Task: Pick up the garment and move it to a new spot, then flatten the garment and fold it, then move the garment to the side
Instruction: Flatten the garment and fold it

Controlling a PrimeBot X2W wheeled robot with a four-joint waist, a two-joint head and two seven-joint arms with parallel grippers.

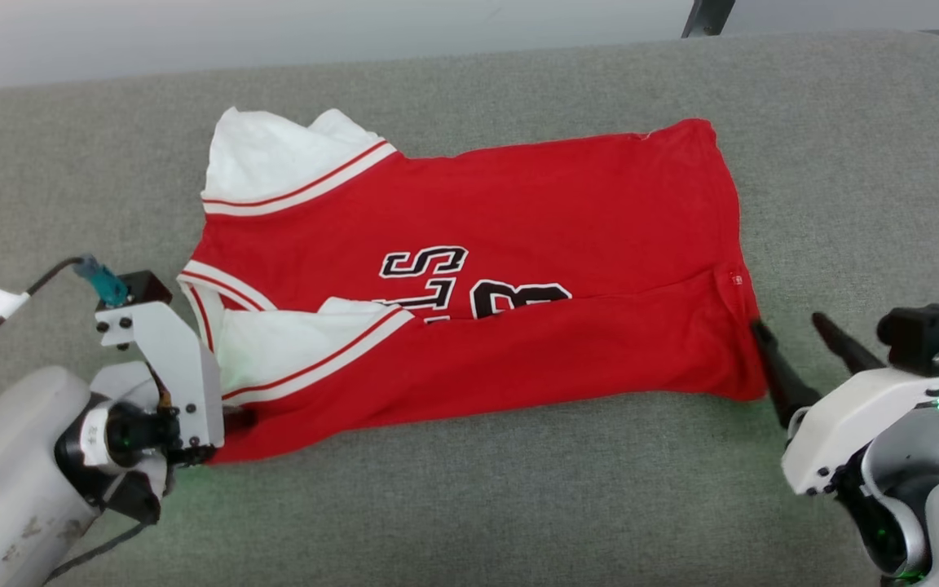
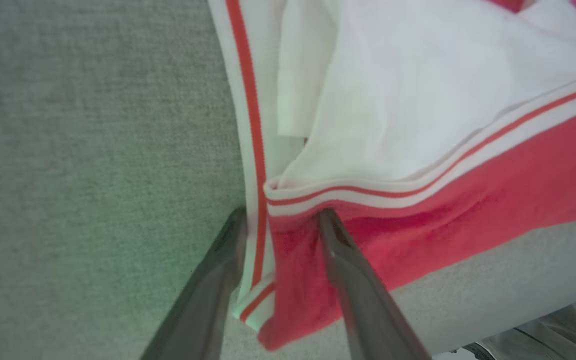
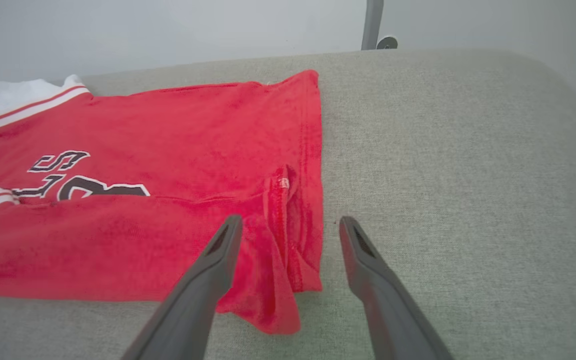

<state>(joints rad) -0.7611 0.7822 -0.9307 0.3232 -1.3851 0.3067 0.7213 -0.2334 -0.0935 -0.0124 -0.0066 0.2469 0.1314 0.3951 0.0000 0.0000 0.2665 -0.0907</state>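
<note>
Grey cushion (image 1: 469,505) bears garment (image 1: 518,204) between left hand (image 2: 282,215) and right hand (image 1: 787,322).

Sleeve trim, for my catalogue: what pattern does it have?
Sleeve trim: white with one thin red stripe, clearest in the left wrist view.
</note>
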